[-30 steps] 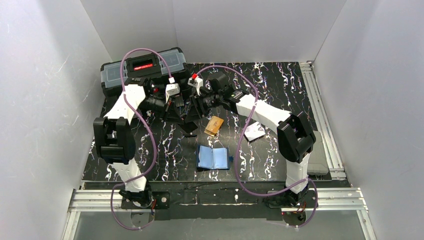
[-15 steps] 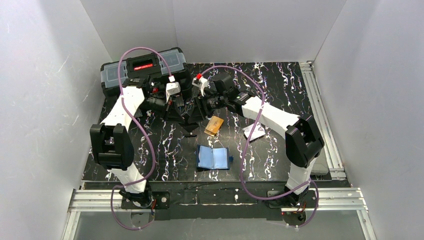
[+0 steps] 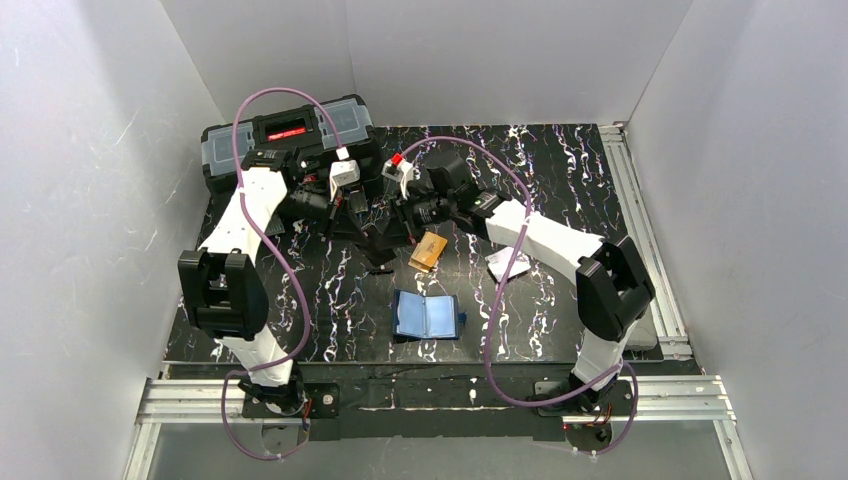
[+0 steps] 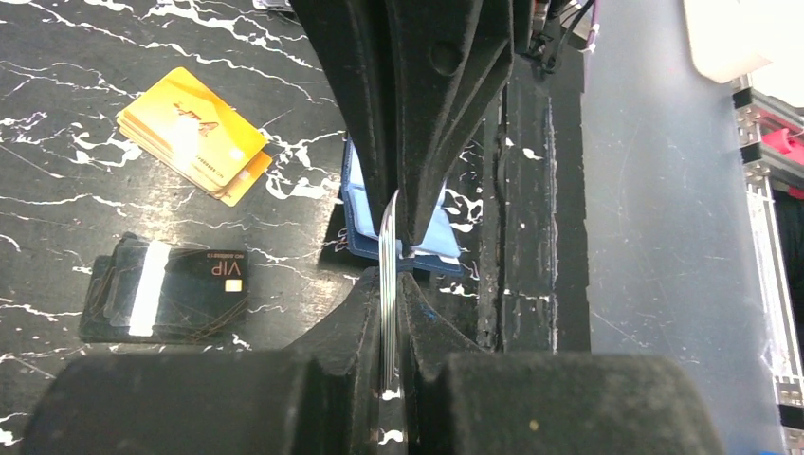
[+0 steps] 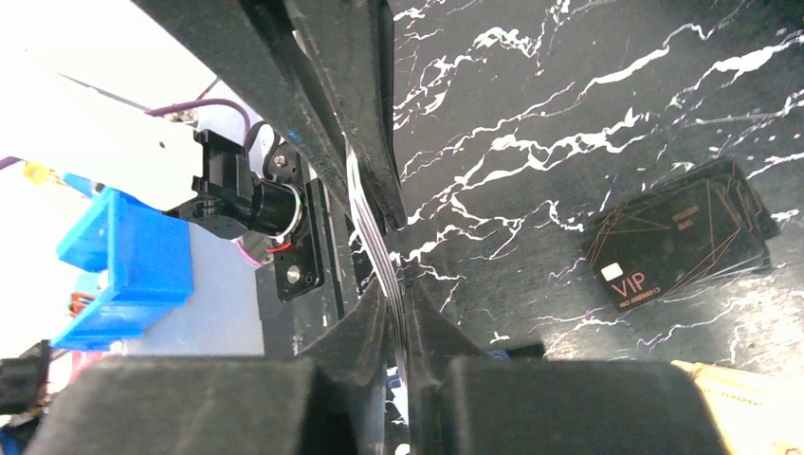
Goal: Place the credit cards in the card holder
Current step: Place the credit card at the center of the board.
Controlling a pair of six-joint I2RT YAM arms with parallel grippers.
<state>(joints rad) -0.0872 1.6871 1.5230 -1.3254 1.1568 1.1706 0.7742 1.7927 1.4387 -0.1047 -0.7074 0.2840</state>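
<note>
A thin stack of credit cards point(image 4: 388, 248) stands on edge in the air, pinched from both sides. My left gripper point(image 4: 391, 277) is shut on its one end and my right gripper point(image 5: 399, 277) is shut on the other end of the same stack point(image 5: 377, 242). The two grippers meet over the middle of the table point(image 3: 385, 213). Below them the card holder point(image 3: 428, 315) lies open, light blue inside, also visible past the fingers point(image 4: 438, 237). Orange-yellow cards point(image 3: 428, 250) lie fanned on the table point(image 4: 194, 142). A whitish card point(image 3: 503, 264) lies to the right.
A black VIP card pile point(image 4: 166, 287) lies on the marbled table point(image 3: 560, 180), also in the right wrist view point(image 5: 678, 245). The big black toolbox point(image 3: 285, 135) stands at the back left. Purple cables point(image 3: 245, 150) loop over both arms. White walls enclose the table.
The right gripper has opened wider, then closed on the card stack that the left gripper holds. Both elbows have shifted slightly outwards.
</note>
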